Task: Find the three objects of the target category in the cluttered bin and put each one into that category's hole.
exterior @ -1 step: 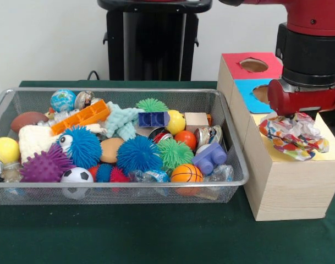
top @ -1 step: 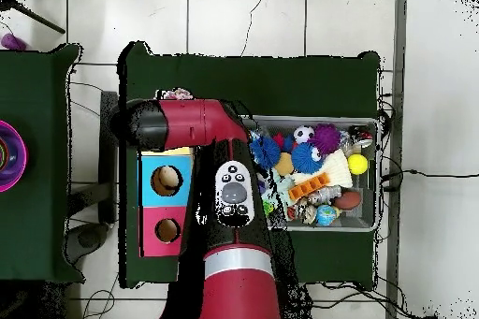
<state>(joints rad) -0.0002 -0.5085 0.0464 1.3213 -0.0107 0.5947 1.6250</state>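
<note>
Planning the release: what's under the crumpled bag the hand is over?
The crumpled bag lies on the yellow top of the wooden box. Whether a hole sits beneath it is covered in both views. The hand itself hides its fingers.

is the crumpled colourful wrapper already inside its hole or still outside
Outside. The crumpled wrapper lies on the yellow top of the wooden box, right under the hand; whether the hand grips it cannot be told.

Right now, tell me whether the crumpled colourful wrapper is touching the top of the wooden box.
Touching. In the front view the crumpled wrapper rests on the wooden box top, overhanging its front edge, directly under the gripper.
</note>
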